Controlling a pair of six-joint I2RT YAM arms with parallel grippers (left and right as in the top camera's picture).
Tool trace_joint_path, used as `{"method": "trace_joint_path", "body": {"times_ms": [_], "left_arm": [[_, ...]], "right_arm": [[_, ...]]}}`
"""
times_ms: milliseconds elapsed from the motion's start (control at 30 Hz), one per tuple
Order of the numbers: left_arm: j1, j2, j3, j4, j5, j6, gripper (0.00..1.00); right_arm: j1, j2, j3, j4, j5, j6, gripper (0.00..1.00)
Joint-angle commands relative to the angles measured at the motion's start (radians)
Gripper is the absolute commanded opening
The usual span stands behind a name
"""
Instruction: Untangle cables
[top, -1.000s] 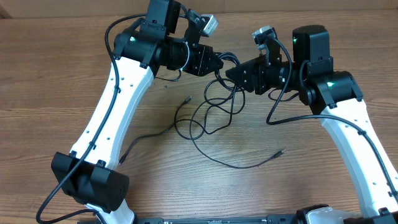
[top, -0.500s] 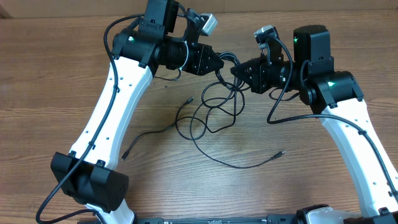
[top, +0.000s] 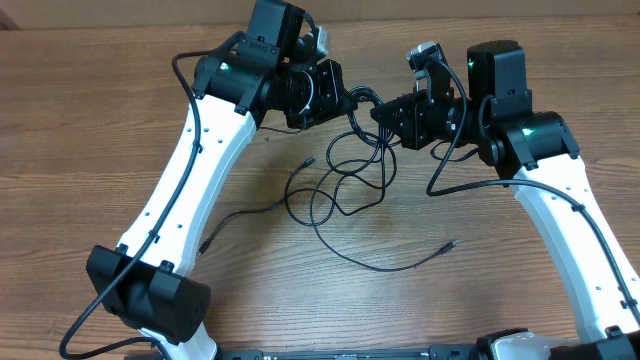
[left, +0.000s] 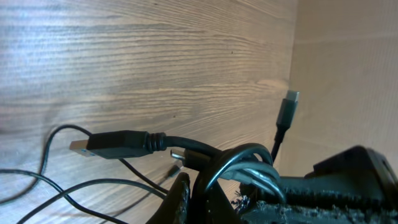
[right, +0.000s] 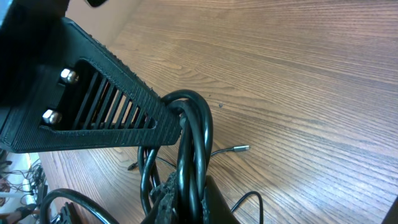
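Black cables (top: 335, 190) hang in a loose tangle from both pincers onto the wooden tabletop (top: 100, 120). At the tangle's top the left pincer (top: 353, 100) and right pincer (top: 378, 113) each clamp a bundle of loops, almost touching. Drawing apart slowly and level should loosen the loops rather than tighten them.

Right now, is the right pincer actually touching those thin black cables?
Touching. The right wrist view shows the cables pinched between the fingers of the right pincer, no gap.
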Motion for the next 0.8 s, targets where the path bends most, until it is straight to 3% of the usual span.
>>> {"method": "trace_joint_path", "body": {"times_ms": [0, 233, 767], "left_arm": [[0.039, -0.001, 0.0, 0.003, -0.212, -0.175, 0.04], [0.039, -0.001, 0.0, -0.048, -0.283, -0.259, 0.04], [0.041, -0.001, 0.0, -0.071, -0.307, -0.295, 0.05]], "right_arm": [[0.005, -0.023, 0.019, -0.016, -0.045, -0.01, 0.04], [0.005, -0.023, 0.019, -0.018, -0.045, -0.01, 0.04], [0.005, -0.023, 0.019, -0.032, -0.045, -0.01, 0.04]]}}
